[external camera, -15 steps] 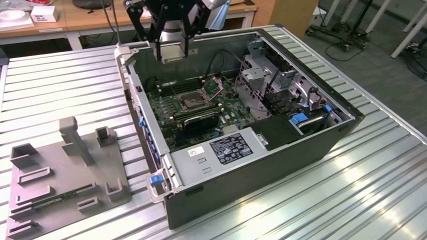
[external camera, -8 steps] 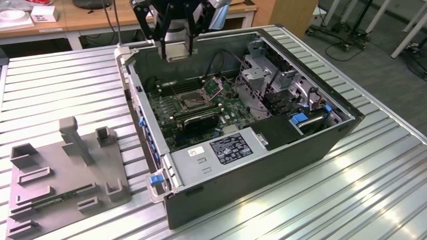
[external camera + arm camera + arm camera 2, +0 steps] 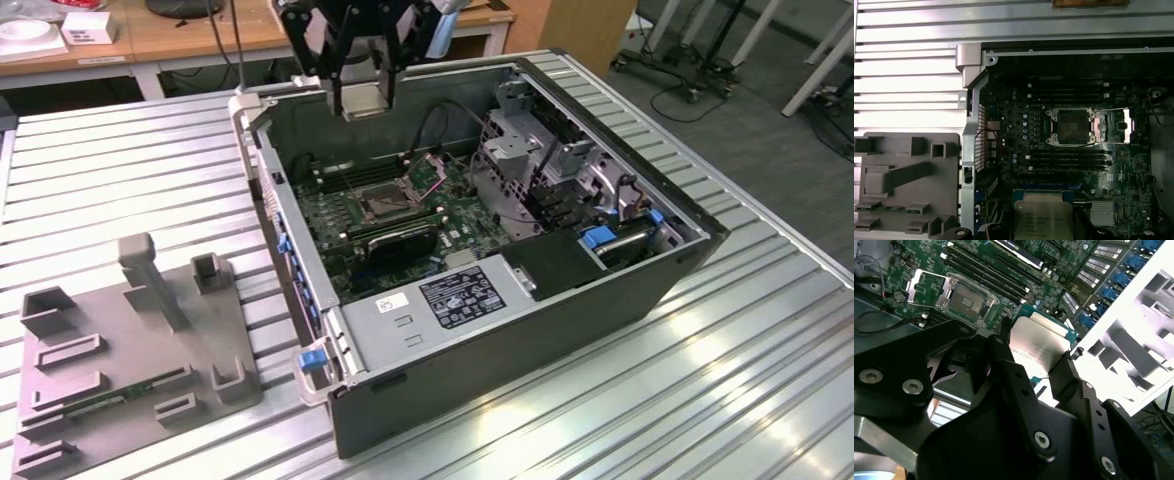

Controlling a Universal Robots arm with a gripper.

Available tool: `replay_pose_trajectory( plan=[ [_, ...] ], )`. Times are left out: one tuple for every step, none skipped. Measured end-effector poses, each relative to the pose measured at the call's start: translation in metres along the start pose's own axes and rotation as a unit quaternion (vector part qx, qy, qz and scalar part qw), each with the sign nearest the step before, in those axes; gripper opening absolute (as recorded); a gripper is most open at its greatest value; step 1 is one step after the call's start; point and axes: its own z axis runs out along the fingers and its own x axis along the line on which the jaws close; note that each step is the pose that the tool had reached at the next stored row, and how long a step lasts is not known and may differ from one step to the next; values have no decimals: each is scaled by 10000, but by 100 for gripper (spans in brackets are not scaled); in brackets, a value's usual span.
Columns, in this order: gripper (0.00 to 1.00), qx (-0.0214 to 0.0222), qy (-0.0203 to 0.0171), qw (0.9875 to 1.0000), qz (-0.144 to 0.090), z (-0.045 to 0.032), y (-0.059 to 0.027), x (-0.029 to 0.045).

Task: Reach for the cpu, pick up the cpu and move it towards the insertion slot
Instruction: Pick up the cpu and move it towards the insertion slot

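Pinching the cpu, a thin square chip with a pale silvery metal top, the black two-fingered gripper has one finger on each opposite edge of the chip; in the first wrist view the same chip is cut off by the picture edge. In the exterior view the gripper hangs over the far rim of the open black computer tower case.

Case contents: green motherboard; the insertion slot, a square dark socket in a silvery frame, uncovered, with its hinged metal bracket laid open just beside it; long black memory slots flanking the socket.

On the exterior view's left: gray moulded fixture plate, holding a narrow green memory stick, resting on the ribbed metal table.
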Motion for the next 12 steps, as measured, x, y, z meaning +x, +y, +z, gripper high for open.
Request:
replay_pose_trajectory(
  plan=[
    [55, 0, 0, 10000, 0, 0, 3, -12],
    [55, 0, 0, 10000, 0, 0, 6, -24],
    [55, 0, 0, 10000, -1, 0, 9, -37],
    [55, 0, 0, 10000, 0, 1, 12, -50],
    [55, 0, 0, 10000, -1, 1, 15, -63],
    [55, 0, 0, 10000, 0, 1, 19, -75],
    [55, 0, 0, 10000, 0, 1, 23, -88],
    [55, 0, 0, 10000, 0, 1, 28, -103],
    [55, 0, 0, 10000, 0, 1, 34, -118],
    [55, 0, 0, 10000, 0, 1, 41, -134],
    [55, 0, 0, 10000, 0, 2, 47, -149],
    [55, 1, 0, 10000, 0, 2, 53, -164]
  ],
)
